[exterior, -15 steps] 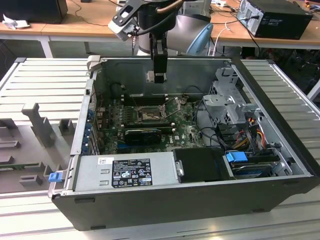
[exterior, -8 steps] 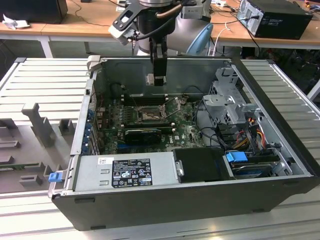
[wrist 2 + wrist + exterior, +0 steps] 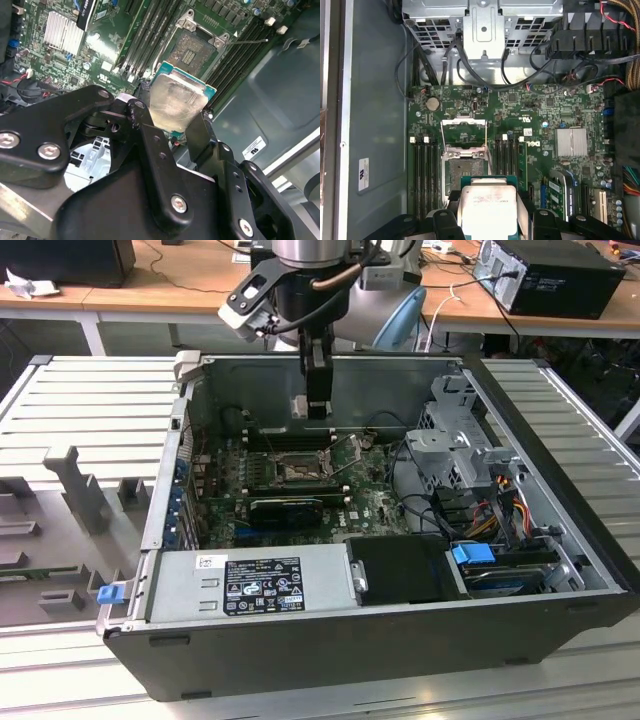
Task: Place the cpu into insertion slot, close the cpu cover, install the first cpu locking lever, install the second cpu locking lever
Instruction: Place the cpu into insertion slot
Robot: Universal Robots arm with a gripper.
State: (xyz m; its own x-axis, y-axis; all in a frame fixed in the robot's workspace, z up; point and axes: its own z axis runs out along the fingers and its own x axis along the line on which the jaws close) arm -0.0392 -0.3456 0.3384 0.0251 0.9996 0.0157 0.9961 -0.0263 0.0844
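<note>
The black two-fingered gripper [image 3: 172, 131] is clamped on the cpu [image 3: 177, 100], a small square chip with a silvery metal top and green rim. Being square, it has no long axis, and its flat top faces both wrist views. It hangs above the insertion slot [image 3: 465, 169], a silver-rimmed, dark-centred socket, without touching it. The thin silver cpu cover [image 3: 463, 131] stands open toward the grey metal drive cage [image 3: 485, 25]. The fingers [image 3: 150, 145] hide the chip's gripped edges.
</note>
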